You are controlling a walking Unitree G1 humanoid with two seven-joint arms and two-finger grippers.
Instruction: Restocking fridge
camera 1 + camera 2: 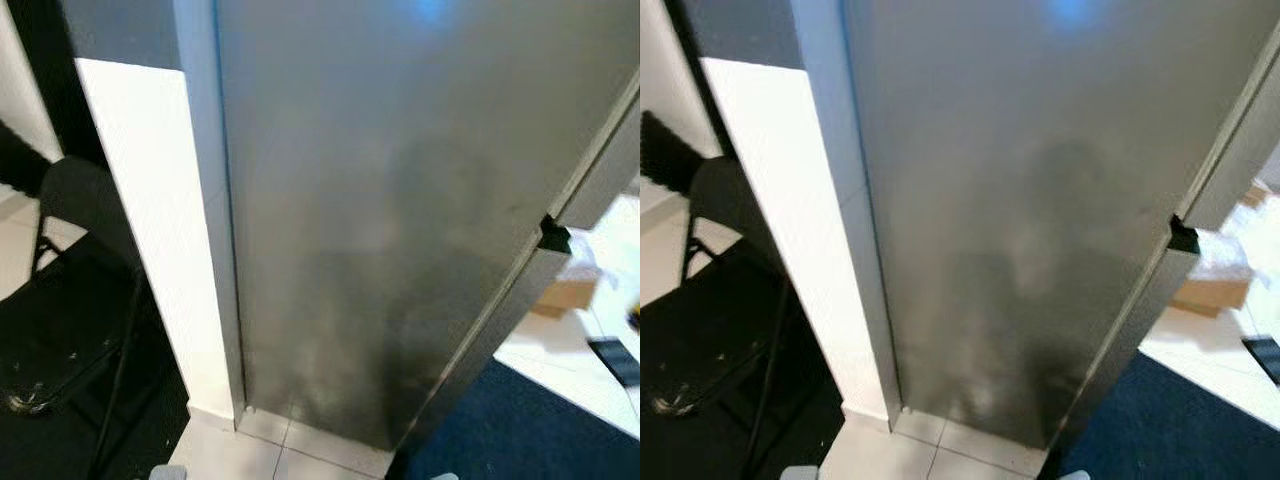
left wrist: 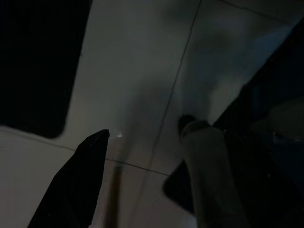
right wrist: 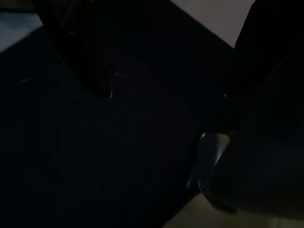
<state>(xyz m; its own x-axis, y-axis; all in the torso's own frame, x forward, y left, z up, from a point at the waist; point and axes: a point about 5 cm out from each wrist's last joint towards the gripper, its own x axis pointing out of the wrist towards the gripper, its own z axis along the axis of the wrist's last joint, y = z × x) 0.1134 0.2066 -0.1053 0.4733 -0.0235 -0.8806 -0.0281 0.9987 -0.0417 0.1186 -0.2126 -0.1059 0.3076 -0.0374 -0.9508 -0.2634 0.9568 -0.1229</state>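
The closed fridge [image 1: 400, 220] stands close ahead, a chair [image 1: 70, 290] left, dark rug [image 1: 520, 430] right (box [image 1: 1210, 292] beyond). Both grippers' finger spread: cannot tell.

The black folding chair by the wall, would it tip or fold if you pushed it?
Probably. The folding chair stands on thin legs, so a shove could slide or tip it. Its hinged frame might fold, and it looks fairly light.

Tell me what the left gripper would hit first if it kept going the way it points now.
Most likely the pale tiled floor: the left gripper points down at it, nothing in between. A dark mat lies off to one side. Depth is hard to judge.
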